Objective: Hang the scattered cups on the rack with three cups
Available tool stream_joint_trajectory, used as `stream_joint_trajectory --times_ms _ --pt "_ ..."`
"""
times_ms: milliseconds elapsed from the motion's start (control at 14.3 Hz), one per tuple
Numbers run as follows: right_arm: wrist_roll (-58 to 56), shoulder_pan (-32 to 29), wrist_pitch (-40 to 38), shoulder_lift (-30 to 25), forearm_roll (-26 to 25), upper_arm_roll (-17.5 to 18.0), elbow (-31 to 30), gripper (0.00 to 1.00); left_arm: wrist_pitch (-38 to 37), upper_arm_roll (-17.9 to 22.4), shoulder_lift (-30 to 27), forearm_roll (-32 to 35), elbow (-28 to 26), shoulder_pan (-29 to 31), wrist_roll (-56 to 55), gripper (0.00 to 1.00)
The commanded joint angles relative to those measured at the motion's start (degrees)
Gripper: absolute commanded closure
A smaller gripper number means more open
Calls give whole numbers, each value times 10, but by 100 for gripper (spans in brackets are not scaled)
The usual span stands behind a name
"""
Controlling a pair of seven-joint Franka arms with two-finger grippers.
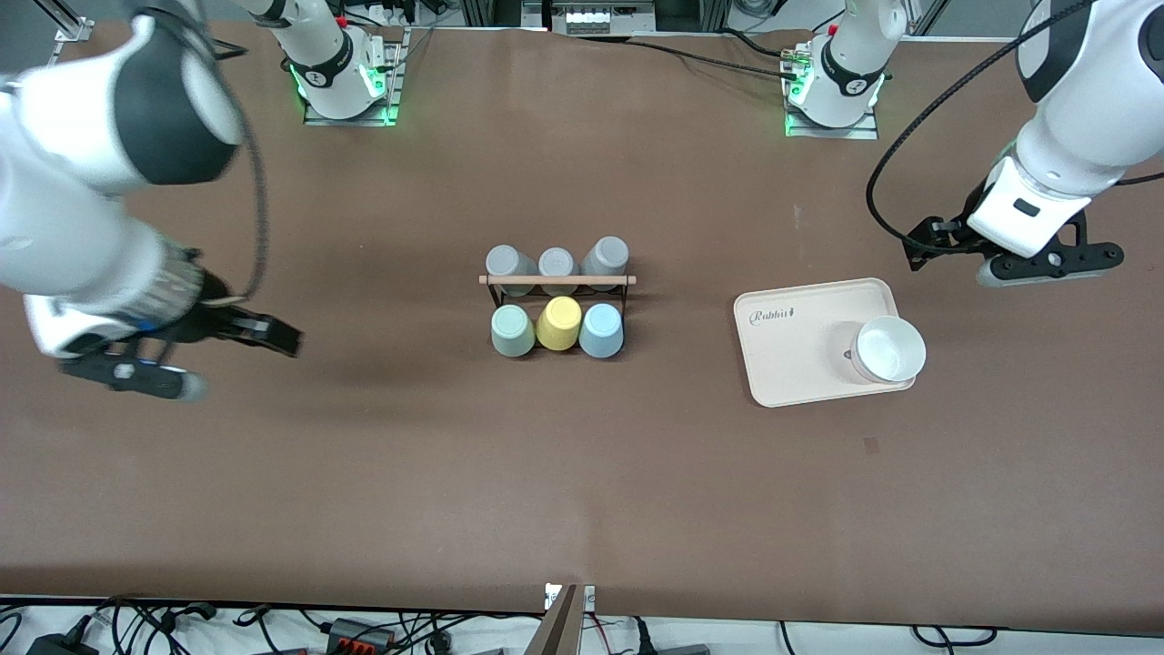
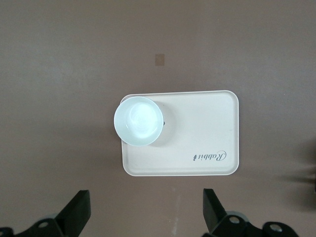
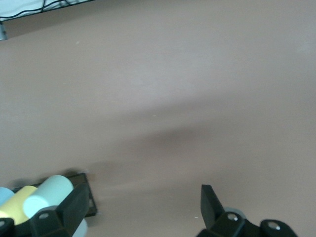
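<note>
The black wire rack with its wooden rod (image 1: 556, 280) stands mid-table. The sage green cup (image 1: 512, 329) and the light blue cup (image 1: 601, 329) sit on its nearer row, bases up, with a yellow tumbler (image 1: 558, 323) between them. Three grey tumblers (image 1: 556, 262) fill the farther row. My right gripper (image 1: 277, 335) is open and empty over bare table toward the right arm's end; its wrist view (image 3: 143, 215) shows the green cup (image 3: 49, 195) and the rack's edge (image 3: 90, 197). My left gripper (image 1: 918, 244) is open and empty, up beside the tray; its wrist view (image 2: 145, 217) shows no cup.
A beige tray (image 1: 791, 364) lies toward the left arm's end with a white bowl (image 1: 889, 348) on it; both show in the left wrist view, tray (image 2: 197, 133) and bowl (image 2: 139, 121). Cables run along the table's near edge.
</note>
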Motion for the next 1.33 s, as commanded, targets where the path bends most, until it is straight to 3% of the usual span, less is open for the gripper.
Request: stream_joint_trajectory --times_ms 0,210,489,629,769,1258 --pt "-19 -26 -22 -33 -4 10 -15 0 28 0 -37 -12 -44 6 12 0" --pt "-50 -45 3 -86 -5 10 -88 0 13 1 1 -12 21 5 10 0" --pt "-110 -64 130 -219 -4 11 -296 0 -54 0 39 -12 101 3 9 0" --pt "-111 -64 161 -271 -6 10 -370 0 -56 0 47 -12 115 0 10 0" --pt "-110 -64 151 -280 -6 11 -376 0 -56 0 52 -12 119 3 10 0" --pt "-142 -64 113 -246 -17 13 -311 0 -58 0 67 -17 136 5 17 0"
